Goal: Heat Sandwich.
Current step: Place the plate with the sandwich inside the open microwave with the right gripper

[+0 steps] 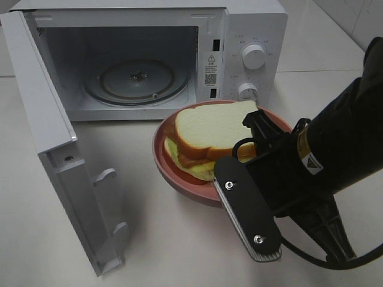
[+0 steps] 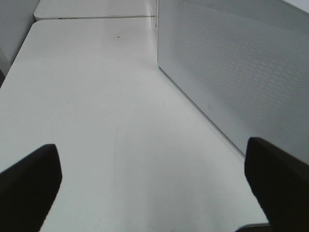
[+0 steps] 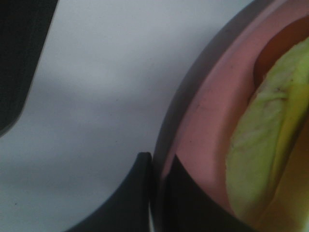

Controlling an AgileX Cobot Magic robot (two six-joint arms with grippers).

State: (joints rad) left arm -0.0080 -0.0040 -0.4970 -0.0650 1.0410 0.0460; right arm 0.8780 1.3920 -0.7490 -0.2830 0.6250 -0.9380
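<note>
The sandwich, white bread with yellow-green and reddish filling, lies on a pink round plate just in front of the open microwave. My right gripper is shut on the plate's near rim. In the right wrist view its two fingertips pinch the pink rim, with the filling beside them. I cannot tell whether the plate touches the table. My left gripper is open and empty over bare table, next to the microwave's perforated side wall. It is out of the high view.
The microwave door hangs open to the left and reaches toward the table's front. The glass turntable inside carries nothing. Two knobs are on the right panel. A black cable trails from the right arm.
</note>
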